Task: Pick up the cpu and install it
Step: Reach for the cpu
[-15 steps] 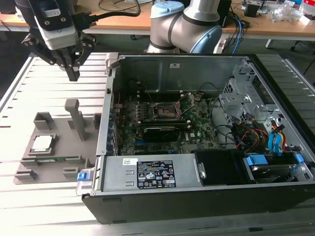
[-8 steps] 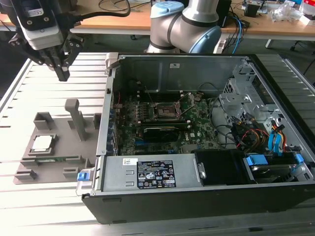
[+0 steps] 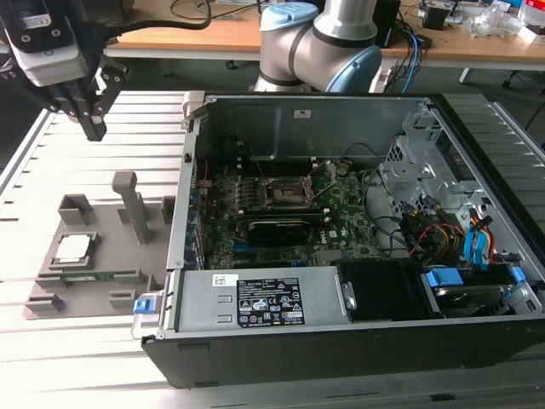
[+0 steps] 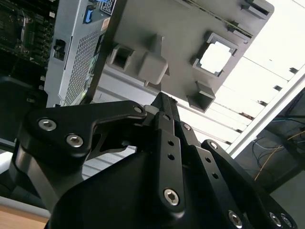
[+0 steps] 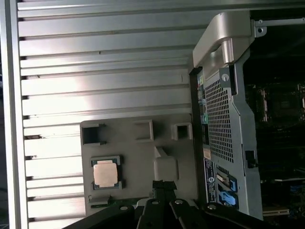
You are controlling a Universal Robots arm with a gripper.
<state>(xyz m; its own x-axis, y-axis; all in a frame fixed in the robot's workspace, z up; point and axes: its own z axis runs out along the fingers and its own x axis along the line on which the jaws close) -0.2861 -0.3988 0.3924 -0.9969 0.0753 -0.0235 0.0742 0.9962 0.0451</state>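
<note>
A silver ribbed aluminium counter (image 3: 77, 358) of long parallel slats catches bright glare in both wrist views. Behind it, in the exterior view, runs a light-brown wooden desk (image 3: 477, 48), with blue cables (image 3: 411, 51) hanging over its edge.

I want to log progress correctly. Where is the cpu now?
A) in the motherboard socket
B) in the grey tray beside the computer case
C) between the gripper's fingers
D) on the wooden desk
B: the cpu lies in a recess of the grey tray, and the gripper hangs apart from it, holding nothing.
</note>
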